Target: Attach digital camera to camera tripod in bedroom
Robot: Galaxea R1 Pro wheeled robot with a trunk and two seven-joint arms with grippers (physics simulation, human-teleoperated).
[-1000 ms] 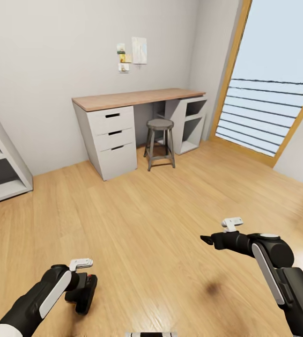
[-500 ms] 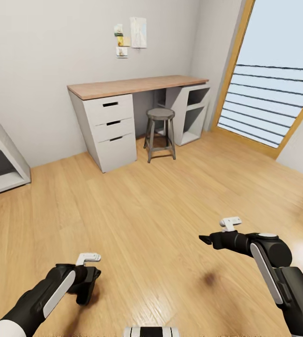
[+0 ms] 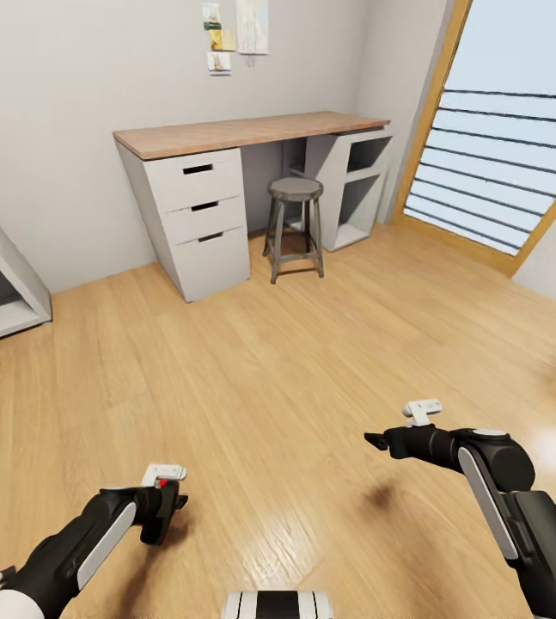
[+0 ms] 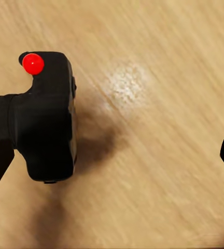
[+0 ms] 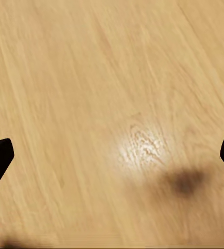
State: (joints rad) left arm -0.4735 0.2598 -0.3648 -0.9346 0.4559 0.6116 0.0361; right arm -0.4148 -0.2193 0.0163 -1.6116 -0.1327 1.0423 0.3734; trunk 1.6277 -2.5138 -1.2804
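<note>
The digital camera (image 4: 45, 119) is a small black boxy body with a bright red dot at one corner, and it hangs above the wood plank floor (image 4: 158, 104), casting a soft shadow there. The left hand (image 3: 159, 507) carries it low, red dot just visible.

- the digital camera (image 4: 47, 116) in the left wrist view is blurred at its edges; its lens cannot be made out.
- in the head view the camera (image 3: 159, 511) is mostly hidden behind the left gripper (image 3: 164, 507).
- the wall papers (image 3: 236, 33) are cut off by the top edge, too small to read.
- the shelf unit (image 3: 3, 292) is cut off at the left edge.
</note>
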